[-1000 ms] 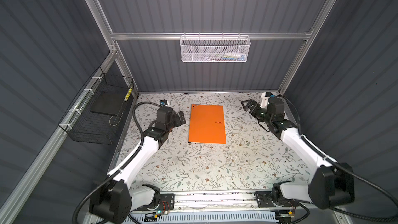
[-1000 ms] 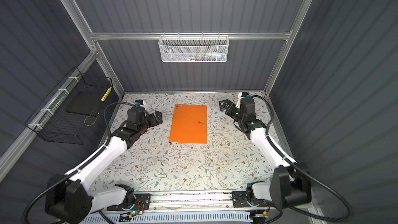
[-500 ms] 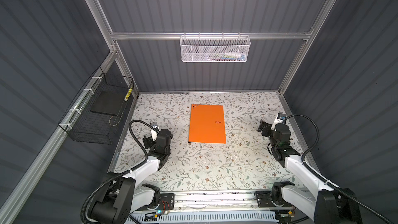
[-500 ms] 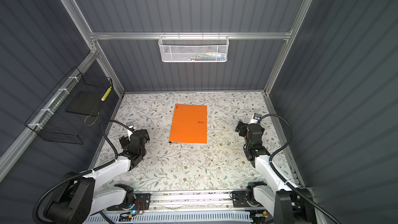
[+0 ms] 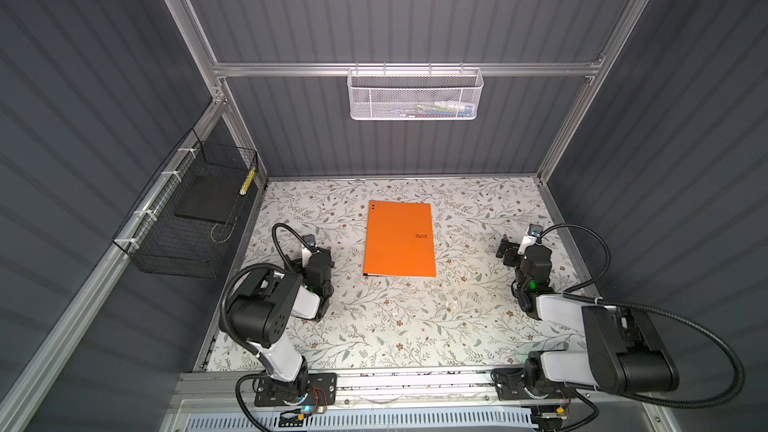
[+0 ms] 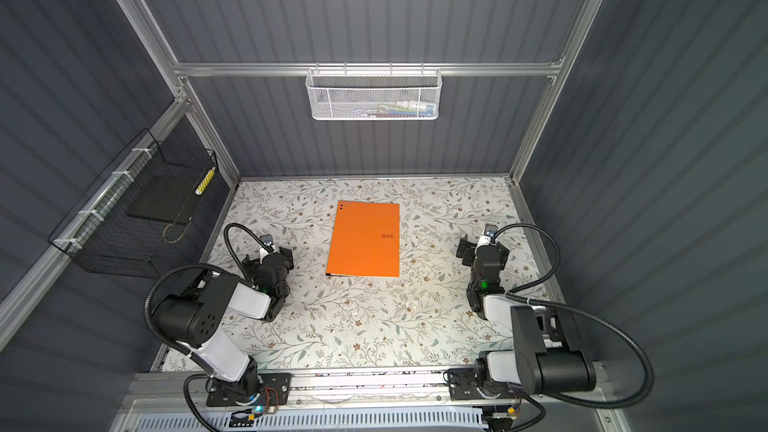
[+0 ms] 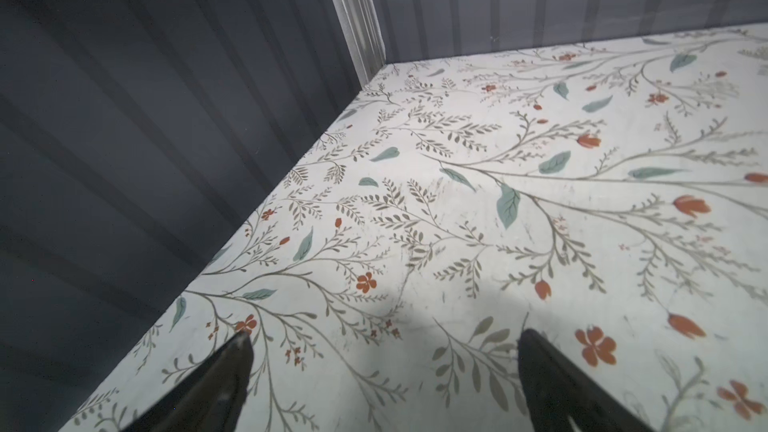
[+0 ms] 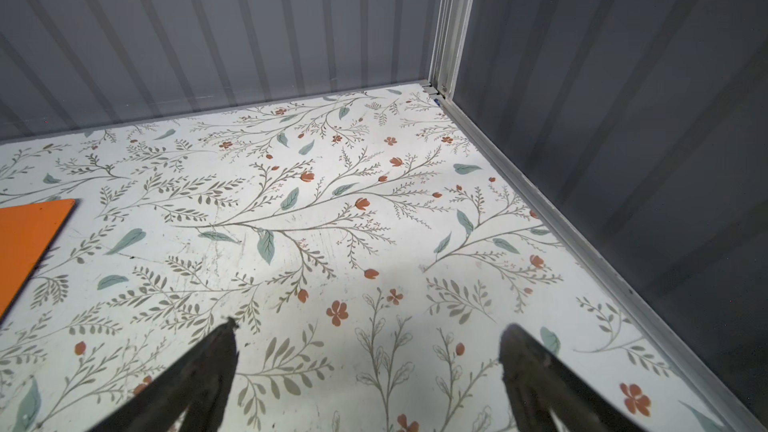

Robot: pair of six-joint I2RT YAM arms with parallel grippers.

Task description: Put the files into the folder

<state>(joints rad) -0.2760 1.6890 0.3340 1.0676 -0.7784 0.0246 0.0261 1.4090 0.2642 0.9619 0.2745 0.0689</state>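
Folder (image 5: 400, 238) is lying closed and flat on the bench (image 5: 374, 326), orange cover up. It is sitting about midway between the side edges and nearer the far edge than the near one. No loose files are showing on the bench. Whether sheets are lying inside the closed cover cannot be told.

Left pincer (image 7: 382, 347) is hanging low over the bench near the left edge, jaws spread wide and gripping nothing. Right pincer (image 8: 370, 338) is hanging near the right edge, likewise spread and empty. Both are standing well apart from the folder.

Handling, by judgement:
- The folder is looking light, thin and fairly stiff, and its smooth cover is likely sliding easily on the bench.
- Lying flat, it is offering no raised edge. One finger is needing to slip under the free long edge of the cover while the other pincer is pressing the spine side down.
- Which long edge is carrying the spine cannot be told for certain.
- Paper sheets are likely behaving limp and slippery, so pinching them at an edge is advisable.
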